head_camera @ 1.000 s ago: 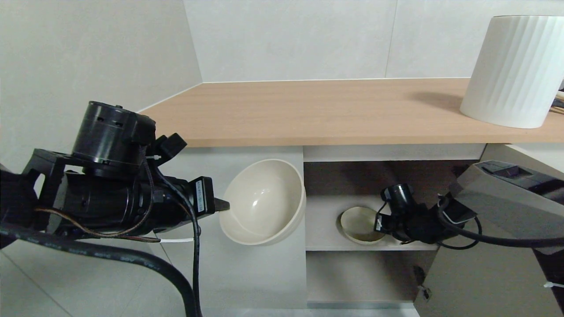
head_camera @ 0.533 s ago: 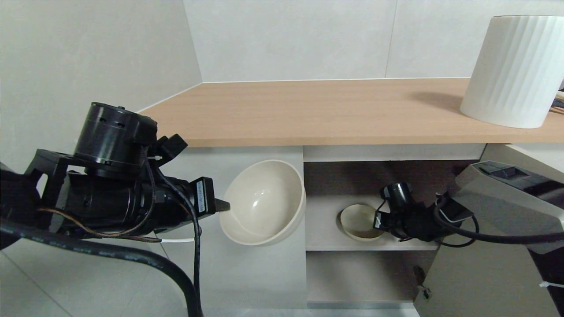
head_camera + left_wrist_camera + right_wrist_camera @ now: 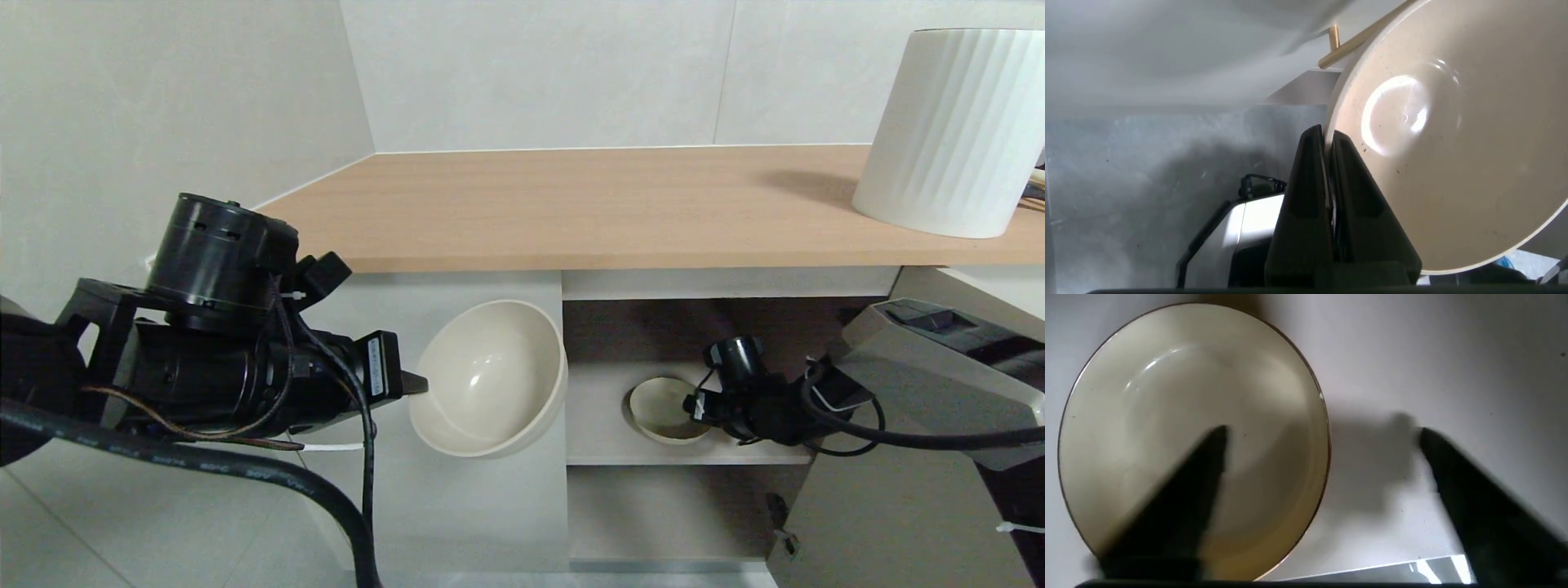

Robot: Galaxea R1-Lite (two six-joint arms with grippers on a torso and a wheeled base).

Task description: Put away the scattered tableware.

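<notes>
The left gripper pinches the large bowl by its rim, and the bowl hangs tilted beyond the fingertips. It looks stiff, glossy and light, so this thin edge grip could slip. The right gripper is spread astride the rim of the small bowl on the shelf; that rim looks like the best hold.

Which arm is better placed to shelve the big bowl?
Right, likely. The left gripper grips the big bowl by its rim beside the shelf; the right gripper stands open at the small bowl on that shelf.
</notes>
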